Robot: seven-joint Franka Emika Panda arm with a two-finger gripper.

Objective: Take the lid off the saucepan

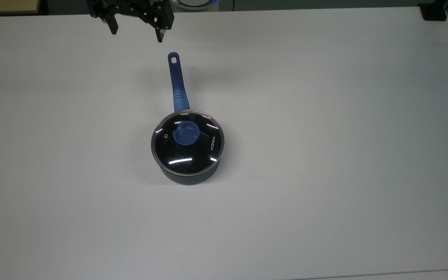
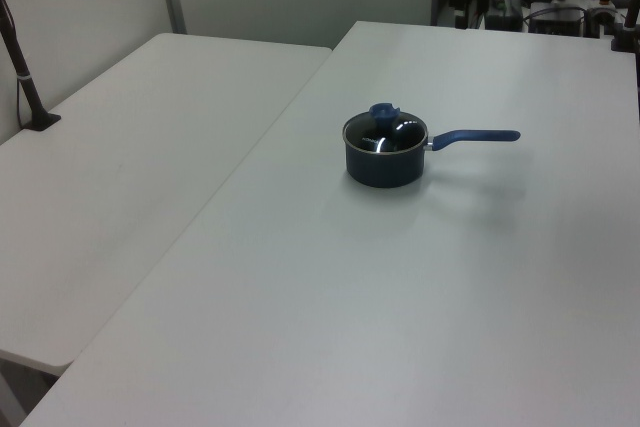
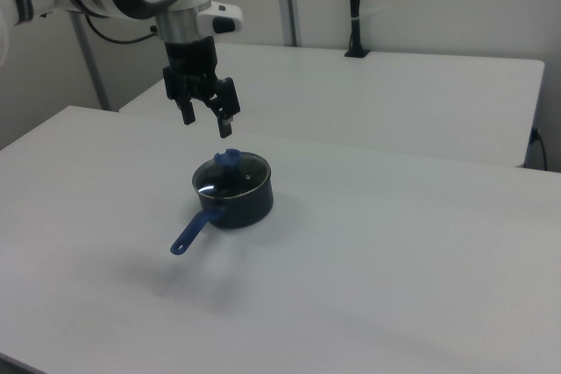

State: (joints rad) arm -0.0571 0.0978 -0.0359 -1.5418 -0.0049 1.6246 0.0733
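Navy saucepan (image 1: 187,177), clear lid (image 1: 187,140) (blue knob, white lettering), black claw (image 1: 136,35).

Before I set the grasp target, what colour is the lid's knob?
Blue knob, clearest in the top view.

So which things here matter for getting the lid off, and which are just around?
Job:
- lid, seated on the pan
- saucepan
- gripper, open, up in the air, away from the pan

Around:
- white table
- second table
- black post on it

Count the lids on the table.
1: the lid sits closed on the saucepan, near the middle of the table, with the open gripper raised above.
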